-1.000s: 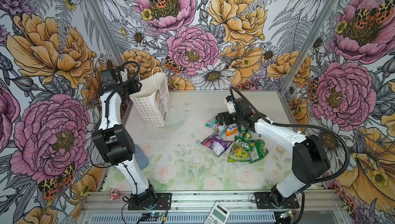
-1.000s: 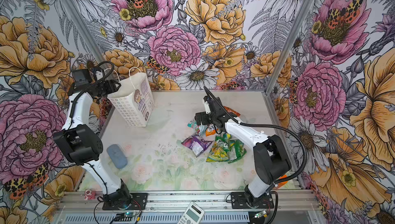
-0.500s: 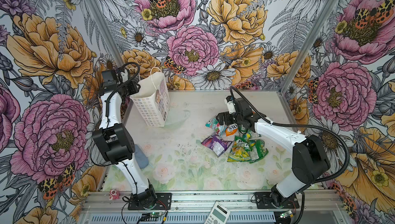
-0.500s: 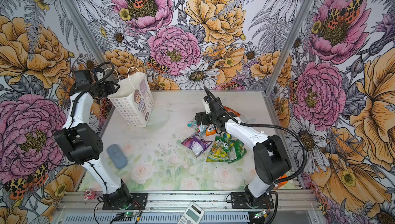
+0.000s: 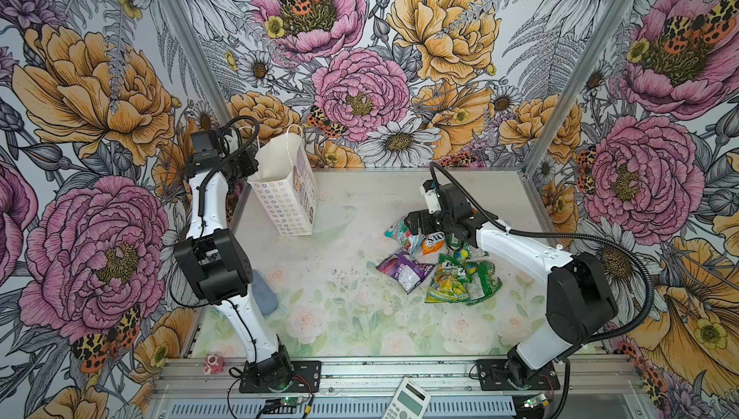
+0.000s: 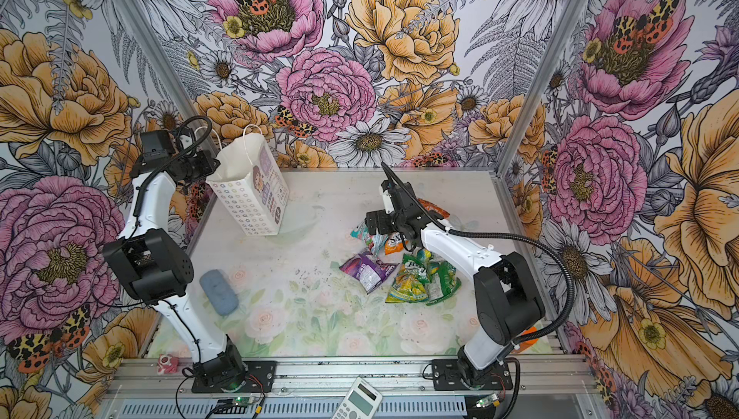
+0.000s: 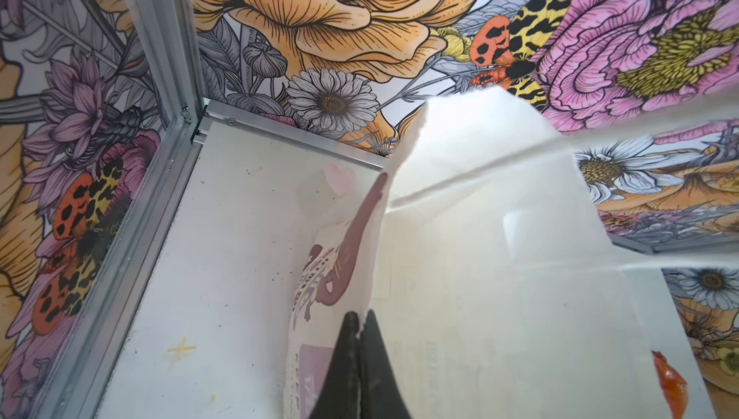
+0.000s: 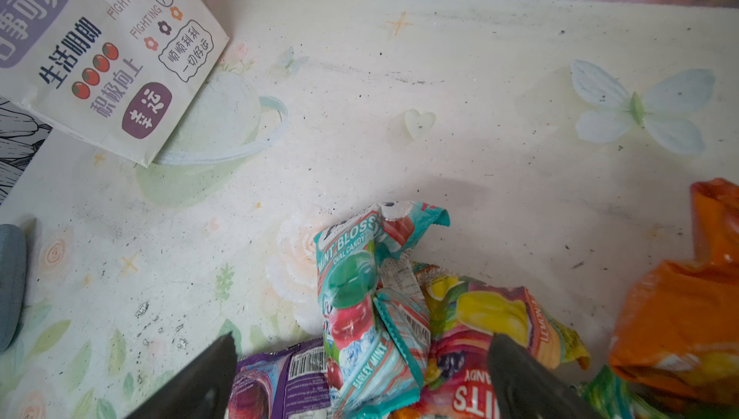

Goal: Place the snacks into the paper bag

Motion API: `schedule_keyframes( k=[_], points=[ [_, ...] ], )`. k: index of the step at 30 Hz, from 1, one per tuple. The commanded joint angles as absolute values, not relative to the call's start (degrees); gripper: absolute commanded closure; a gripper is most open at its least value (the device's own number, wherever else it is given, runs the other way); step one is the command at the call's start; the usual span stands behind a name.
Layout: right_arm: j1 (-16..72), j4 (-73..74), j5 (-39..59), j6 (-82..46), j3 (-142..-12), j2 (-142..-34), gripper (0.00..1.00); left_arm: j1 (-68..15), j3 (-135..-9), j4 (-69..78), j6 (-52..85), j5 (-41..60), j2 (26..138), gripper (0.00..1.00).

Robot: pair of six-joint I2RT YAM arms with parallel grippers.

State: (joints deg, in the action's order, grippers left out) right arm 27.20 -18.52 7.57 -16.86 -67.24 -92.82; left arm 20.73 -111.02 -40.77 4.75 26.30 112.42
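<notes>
The white paper bag [image 5: 286,193] [image 6: 250,193] stands open at the back left, with its flower-patterned narrow side to the front. My left gripper [image 5: 250,165] [image 7: 360,319] is shut on the bag's top rim, and the white inside [image 7: 500,257] shows beside it. The snacks lie in a heap at centre right: a teal packet [image 5: 402,233] [image 8: 360,277], an orange one [image 5: 434,243], a purple one [image 5: 404,271] [image 8: 276,385] and green ones [image 5: 464,281]. My right gripper [image 5: 414,223] [image 8: 362,343] hovers open just over the teal packet, one finger on each side of it.
A blue-grey pad [image 5: 264,297] lies by the left arm's elbow. A calculator [image 5: 406,403] rests on the front rail, and a small red-and-white object [image 5: 213,363] sits at the front left. Flower-printed walls close in the back and both sides.
My left gripper has closed on the bag's rim. The bag has shifted slightly to the right; the snacks and the right arm have not visibly moved.
</notes>
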Motion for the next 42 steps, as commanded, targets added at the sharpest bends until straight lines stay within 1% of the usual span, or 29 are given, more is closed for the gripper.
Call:
schedule_keyframes(
  k=[1, 8, 16, 20, 27, 34, 37, 42],
  points=[
    [27.42, -18.38, 6.56, -16.04, -66.80, -92.50, 0.00, 20.48, -112.58, -40.56, 5.88, 27.42, 113.55, 1.00],
    [27.42, -18.49, 6.50, -16.00, -66.63, -92.29, 0.00, 19.81, -112.25, -40.61, 7.12, 27.29, 113.10, 1.00],
    [27.42, -19.01, 6.99, -15.74, -66.90, -91.84, 0.00, 16.51, -110.60, -40.61, 7.50, 24.84, 108.82, 1.00],
    [27.42, -20.69, 8.45, -14.79, -67.68, -91.83, 0.00, 14.05, -109.05, -40.61, 9.07, 23.32, 106.40, 1.00],
    [27.60, -29.27, 13.18, -9.26, -70.52, -92.80, 0.00, 8.34, -105.87, -40.52, 11.42, 18.74, 100.36, 1.00],
    [28.54, -35.19, 16.70, -6.15, -70.27, -92.04, 0.00, 3.25, -100.91, -38.92, 13.27, 15.05, 94.87, 1.00],
    [29.89, -36.10, 16.89, -5.35, -69.17, -91.22, 0.00, 1.09, -98.75, -38.49, 14.39, 13.94, 92.68, 1.00],
    [32.61, -37.57, 15.70, -4.52, -67.96, -91.09, 0.00, -3.70, -93.60, -38.16, 15.55, 8.29, 88.25, 1.00]
  ],
)
